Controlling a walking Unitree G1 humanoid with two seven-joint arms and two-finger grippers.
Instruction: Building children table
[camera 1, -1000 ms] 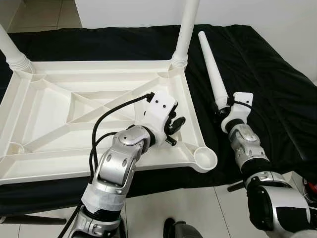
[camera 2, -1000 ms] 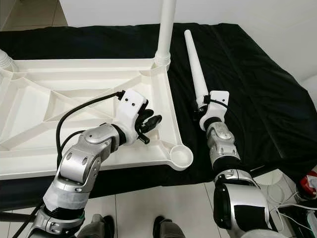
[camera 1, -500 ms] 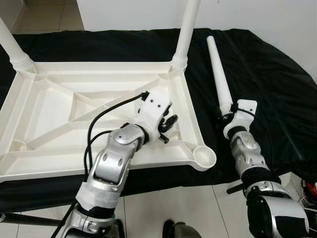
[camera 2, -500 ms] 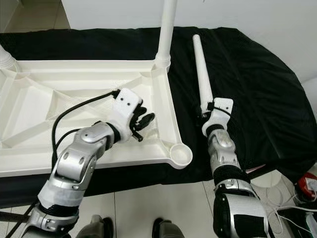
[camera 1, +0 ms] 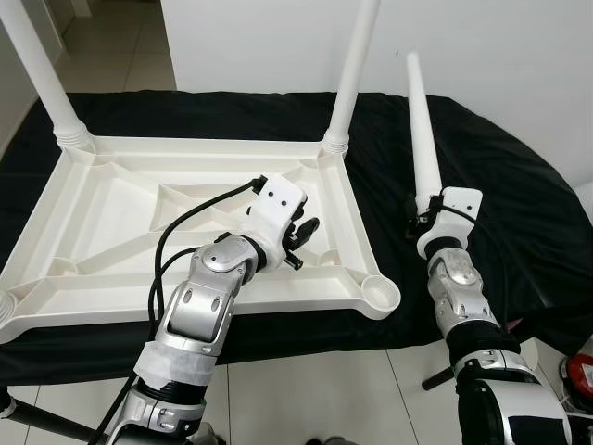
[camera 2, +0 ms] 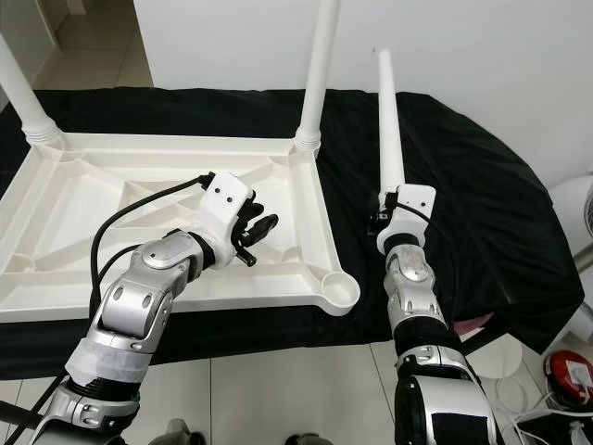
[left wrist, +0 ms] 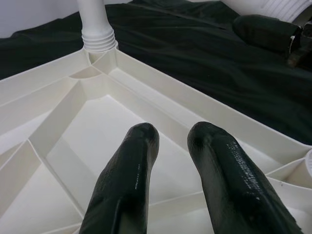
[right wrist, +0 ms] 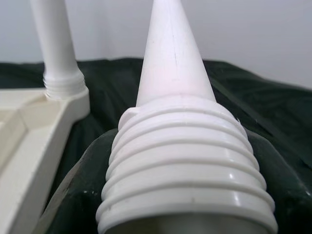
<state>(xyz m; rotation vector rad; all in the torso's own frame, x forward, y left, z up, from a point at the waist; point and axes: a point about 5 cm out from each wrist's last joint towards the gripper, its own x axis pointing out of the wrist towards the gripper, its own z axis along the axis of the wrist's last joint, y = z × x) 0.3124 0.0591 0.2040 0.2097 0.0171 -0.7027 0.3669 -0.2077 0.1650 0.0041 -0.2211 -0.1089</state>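
The white children's table top [camera 1: 120,213] lies upside down on a black cloth [camera 1: 519,204]. Two white legs stand screwed into its far corners, the far left leg [camera 1: 42,74] and the far right leg [camera 1: 352,74]. The near right corner socket [camera 1: 380,292] holds nothing. My right gripper [camera 1: 414,215] is shut on a loose white leg [camera 1: 422,130], held at a low slant just right of the table top; its threaded end [right wrist: 180,165] sits between the dark fingers [right wrist: 73,195]. My left gripper [camera 1: 301,243] hovers open over the ribbed underside near the right rim, nothing between its fingers [left wrist: 126,180].
The cloth-covered surface ends just in front of me, with tiled floor [camera 1: 352,371] below. A white wall [camera 1: 278,46] stands behind. A red object [camera 2: 567,371] and a white rounded item [camera 2: 574,199] lie at the right by the floor.
My right gripper has raised the loose leg from lying flat on the cloth to a low slant. The camera has tilted up. My left gripper stays over the underside.
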